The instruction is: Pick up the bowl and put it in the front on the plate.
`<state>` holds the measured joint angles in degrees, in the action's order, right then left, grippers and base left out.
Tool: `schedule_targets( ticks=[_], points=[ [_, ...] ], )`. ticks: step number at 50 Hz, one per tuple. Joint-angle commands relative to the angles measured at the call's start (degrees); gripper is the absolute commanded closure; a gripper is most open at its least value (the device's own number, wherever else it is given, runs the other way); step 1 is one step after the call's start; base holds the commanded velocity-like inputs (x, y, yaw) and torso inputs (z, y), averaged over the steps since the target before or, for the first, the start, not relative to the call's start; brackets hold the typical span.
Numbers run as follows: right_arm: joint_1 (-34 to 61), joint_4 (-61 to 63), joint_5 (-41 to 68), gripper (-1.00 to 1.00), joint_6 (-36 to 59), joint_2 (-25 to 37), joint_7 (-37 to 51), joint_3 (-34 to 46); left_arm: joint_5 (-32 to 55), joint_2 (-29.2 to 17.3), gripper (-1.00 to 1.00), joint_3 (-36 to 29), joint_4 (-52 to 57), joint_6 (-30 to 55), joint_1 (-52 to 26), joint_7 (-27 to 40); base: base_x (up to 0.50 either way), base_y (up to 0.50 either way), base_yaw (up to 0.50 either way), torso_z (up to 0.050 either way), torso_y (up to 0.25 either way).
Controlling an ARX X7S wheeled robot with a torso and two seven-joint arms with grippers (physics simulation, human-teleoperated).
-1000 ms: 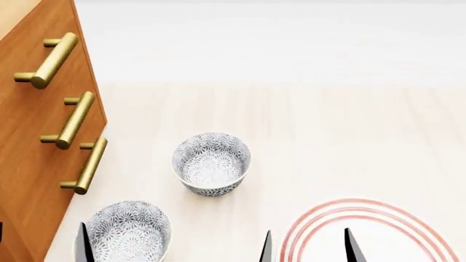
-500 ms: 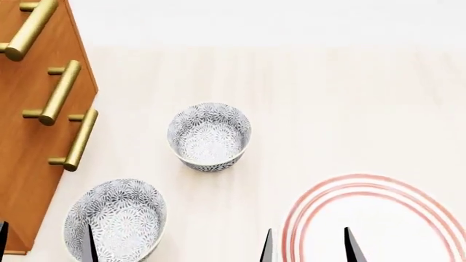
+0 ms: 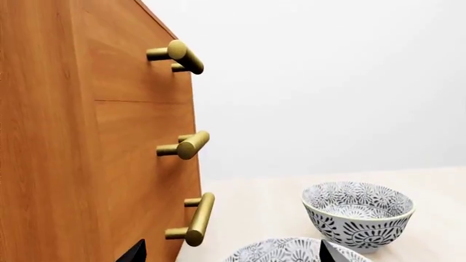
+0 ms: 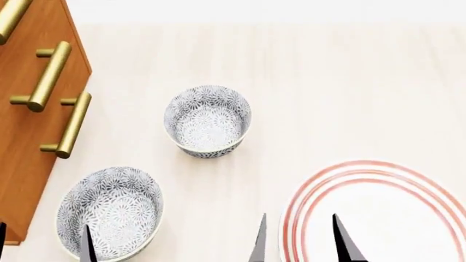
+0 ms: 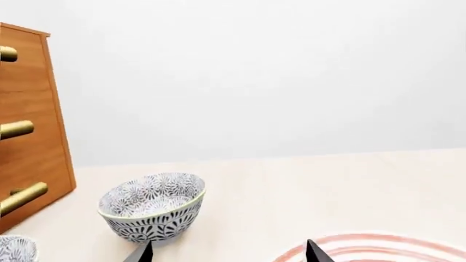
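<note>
Two grey floral bowls stand on the pale wooden table. The far bowl [image 4: 207,121] [image 3: 357,215] [image 5: 153,210] is near the middle. The near bowl [image 4: 111,210] [image 3: 291,251] [image 5: 15,248] is at the front left. The white plate [image 4: 364,166] [image 5: 378,245] with red rings lies at the front right, with nothing on it. My left gripper [image 4: 43,245] [image 3: 231,254] is open, and one fingertip overlaps the near bowl's rim in the head view. My right gripper [image 4: 298,243] [image 5: 228,254] is open over the plate's left rim, holding nothing.
A wooden cabinet [image 4: 29,109] [image 3: 73,136] [image 5: 29,136] with brass bar handles [image 4: 47,76] stands along the left, close to the near bowl. Bare tabletop [image 4: 350,82] stretches behind the plate to a white wall.
The head view has shifted: bowls, cabinet and plate sit higher in the picture, and more of the near bowl and the plate shows. The fingertips stay at the bottom edge, both grippers open.
</note>
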<state>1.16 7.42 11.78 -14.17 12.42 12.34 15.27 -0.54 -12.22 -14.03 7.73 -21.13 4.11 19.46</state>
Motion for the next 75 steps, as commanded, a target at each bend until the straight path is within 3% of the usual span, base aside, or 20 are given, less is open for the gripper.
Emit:
schedule_targets(
  ticks=[1, 7, 14, 22, 34, 48, 63, 75],
  points=[
    [12.16, 2.69, 3.58, -1.0, 24.68, -1.02, 2.72, -0.61, -0.33, 0.5, -1.0, 0.8, -0.6, -1.34, -0.08, -0.32, 0.0, 0.0, 0.0, 0.0, 0.0],
    [25.25, -2.6, 5.36, -1.0, 39.83, -1.89, 4.12, -0.04, -0.06, 0.34, -1.0, 0.65, -0.63, -1.04, -0.23, -0.2, 0.0, 0.0, 0.0, 0.0, 0.0],
    [39.28, -11.42, 4.97, -1.0, 43.2, -1.99, -1.38, 3.1, 0.42, 0.19, -1.0, 0.42, -0.61, -0.33, -0.29, -0.11, 0.0, 0.0, 0.0, 0.0, 0.0],
    [52.3, -24.22, 10.21, -1.0, 48.05, -5.51, -6.2, 0.79, 1.23, 0.14, -1.0, 0.15, -1.19, 0.45, -0.7, -0.08, 0.0, 0.0, 0.0, 0.0, 0.0],
    [66.4, -45.55, 10.71, -1.0, 44.74, -9.85, -9.75, 0.64, 1.85, -0.12, -1.0, -0.31, -1.74, 1.02, -0.95, 0.03, 0.0, 0.0, 0.0, 0.0, 0.0],
    [77.31, -65.37, 19.32, -1.0, 42.46, -12.33, -8.08, 1.29, 2.31, -0.45, -1.0, -0.83, -1.8, 2.07, -1.09, 0.26, 0.0, 0.0, 0.0, 0.0, 0.0],
    [84.64, -80.78, 45.83, -1.0, 41.23, -12.39, -4.97, 18.02, 2.79, -0.77, -1.0, -1.29, -1.8, 2.59, -1.19, 0.57, 0.0, 0.0, 0.0, 0.0, 0.0],
    [83.6, -82.14, 53.2, -1.0, 38.9, -12.37, -4.1, 27.88, 3.21, -1.06, -1.0, -1.64, -2.03, 2.79, -1.36, 0.71, 0.0, 0.0, 0.0, 0.0, 0.0]
  ],
)
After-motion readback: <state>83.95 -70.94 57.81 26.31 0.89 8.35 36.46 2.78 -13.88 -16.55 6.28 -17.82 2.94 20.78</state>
